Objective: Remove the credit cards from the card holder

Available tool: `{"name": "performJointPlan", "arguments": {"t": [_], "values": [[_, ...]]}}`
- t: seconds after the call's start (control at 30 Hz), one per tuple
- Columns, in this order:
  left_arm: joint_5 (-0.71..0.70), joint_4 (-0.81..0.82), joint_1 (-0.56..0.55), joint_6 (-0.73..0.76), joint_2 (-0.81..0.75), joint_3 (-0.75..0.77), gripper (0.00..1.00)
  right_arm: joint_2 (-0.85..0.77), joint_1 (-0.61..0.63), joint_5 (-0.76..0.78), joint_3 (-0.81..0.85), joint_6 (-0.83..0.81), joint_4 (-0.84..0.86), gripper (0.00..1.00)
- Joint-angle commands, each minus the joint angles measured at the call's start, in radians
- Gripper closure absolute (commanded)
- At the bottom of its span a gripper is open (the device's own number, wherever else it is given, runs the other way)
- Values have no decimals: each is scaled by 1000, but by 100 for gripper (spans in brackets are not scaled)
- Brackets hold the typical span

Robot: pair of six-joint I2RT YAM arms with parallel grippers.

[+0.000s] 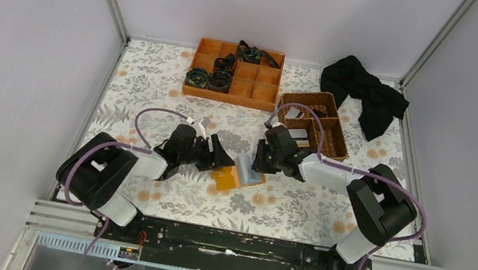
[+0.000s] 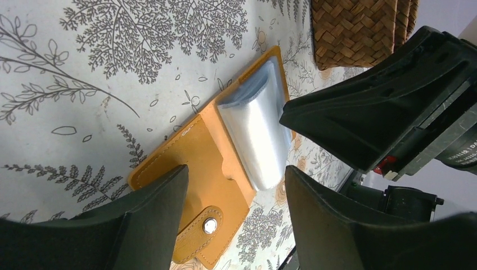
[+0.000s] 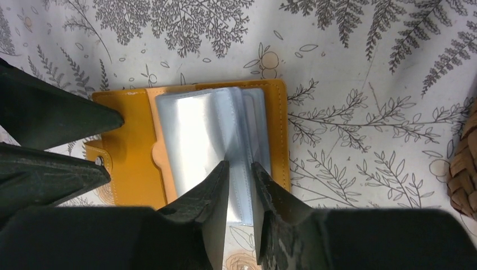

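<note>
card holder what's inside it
The open card holder shows a stack of pale glossy sleeves. The right end effector covers their far right corner; cards cannot be made out.

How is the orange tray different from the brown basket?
The orange tray is smooth; the brown basket is woven. The tray has many small sections, the basket a few bigger ones. The tray sits straight, the basket turned at an angle. Both are open boxes with dividers.
</note>
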Motion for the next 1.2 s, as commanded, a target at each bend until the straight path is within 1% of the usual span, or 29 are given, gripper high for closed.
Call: {"name": "performJointPlan", "arguments": {"t": [0.0, 0.07, 0.13, 0.67, 0.87, 1.17], "values": [[-2, -27, -3, 16, 61, -1, 28, 44, -9, -43, -10, 11, 49, 69], [3, -17, -3, 14, 78, 2, 28, 54, -9, -88, -18, 15, 81, 60], [8, -7, -3, 9, 93, 4, 28, 62, -9, -118, -23, 26, 106, 60], [0, 33, -4, -5, 96, -6, 29, 20, 16, -288, -71, 96, 241, 66], [-9, 17, -3, 5, 69, -10, 28, 6, 41, -291, -68, 108, 262, 66], [-9, 25, -3, 5, 73, -17, 28, -33, 45, -314, -58, 110, 287, 66]]}}
